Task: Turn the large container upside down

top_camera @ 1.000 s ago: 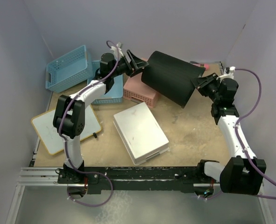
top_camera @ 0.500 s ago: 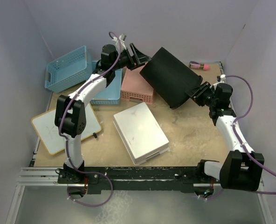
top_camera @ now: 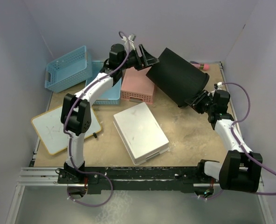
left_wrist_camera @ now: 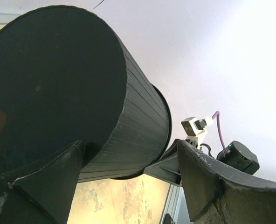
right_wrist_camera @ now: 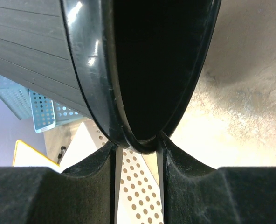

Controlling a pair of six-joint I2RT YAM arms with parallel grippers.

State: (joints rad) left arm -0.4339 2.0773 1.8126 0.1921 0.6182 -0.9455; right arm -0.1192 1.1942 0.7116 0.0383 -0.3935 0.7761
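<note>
The large black container (top_camera: pixel 177 81) hangs tilted above the back of the table, its flat base toward the back left and its open mouth toward the front right. My left gripper (top_camera: pixel 147 59) is open at the base end. In the left wrist view (left_wrist_camera: pixel 128 182) one finger (left_wrist_camera: pixel 49 182) touches the edge of the container's base (left_wrist_camera: pixel 58 84) and the other stands apart. My right gripper (top_camera: pixel 197 100) is shut on the rim of the mouth. In the right wrist view (right_wrist_camera: pixel 135 149) both fingers pinch the container's rim (right_wrist_camera: pixel 133 140).
Under the container lies a pink perforated basket (top_camera: pixel 138 88), and in front of it a white flat box (top_camera: pixel 140 133). Two blue baskets (top_camera: pixel 68 67) sit at the back left. A yellow-edged whiteboard (top_camera: pixel 65 126) lies front left. A pink marker (top_camera: pixel 199 66) lies at the back right.
The container has shifted right and tipped, its mouth now lower. My left gripper followed the base to the right. My right gripper moved down toward the near side, still holding the rim.
</note>
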